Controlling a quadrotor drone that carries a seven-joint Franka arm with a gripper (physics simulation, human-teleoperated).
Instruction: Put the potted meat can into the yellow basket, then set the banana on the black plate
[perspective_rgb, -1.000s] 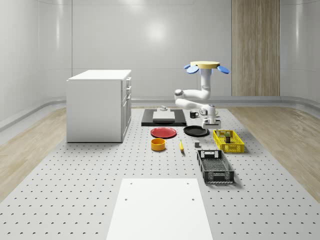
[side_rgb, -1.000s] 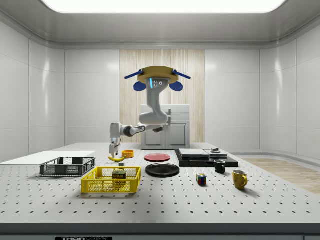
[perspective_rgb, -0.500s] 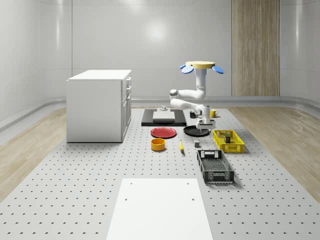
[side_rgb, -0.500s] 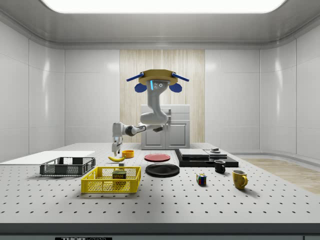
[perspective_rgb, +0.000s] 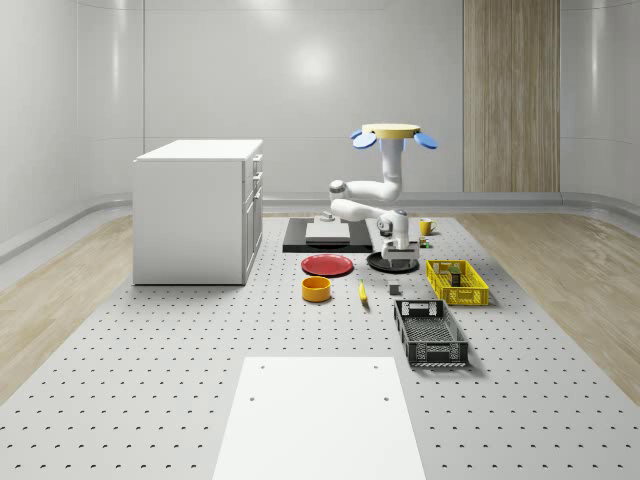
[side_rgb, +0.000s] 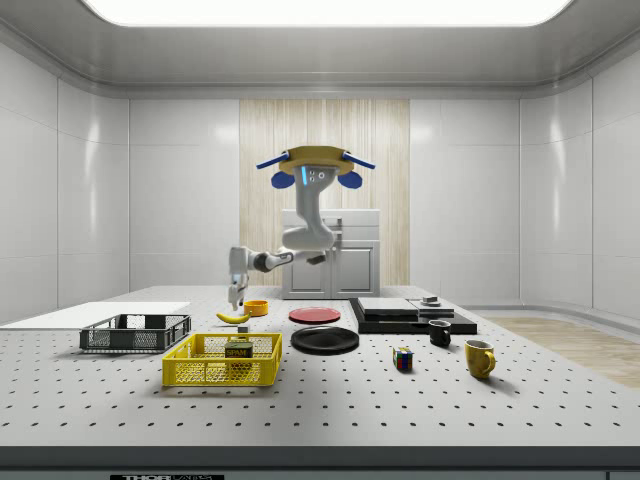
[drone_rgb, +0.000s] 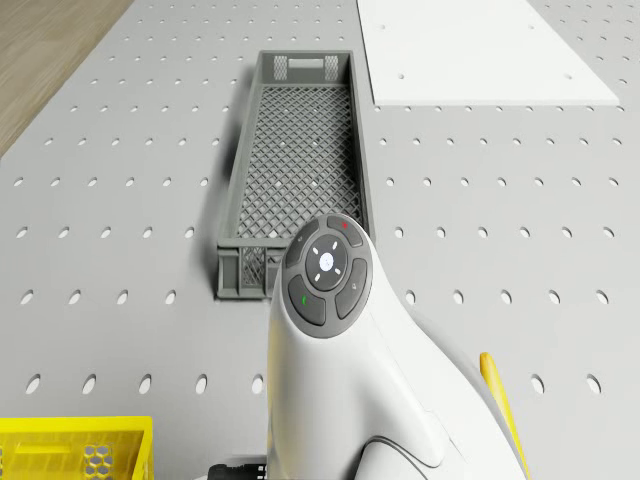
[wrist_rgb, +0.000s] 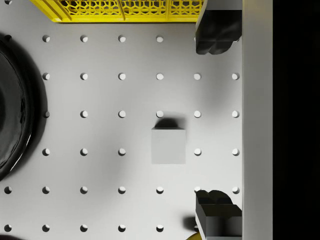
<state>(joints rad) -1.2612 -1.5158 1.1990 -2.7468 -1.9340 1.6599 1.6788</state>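
The potted meat can sits inside the yellow basket. The banana lies on the table, between the orange bowl and a small grey cube. The black plate is bare. The drone hovers over the far side of the table, its arm reaching down. My gripper hangs open and empty above the table, between the black plate and the basket, close over the grey cube.
A grey mesh crate lies nearer the front, beside a white sheet. A red plate and an orange bowl sit to the whole-scene view's left. A white cabinet stands far left. Mugs and a colour cube rest beyond.
The drone and arm have shifted toward the whole-scene view's left, carrying the open gripper from above the yellow basket to beside the black plate. The can stayed in the basket.
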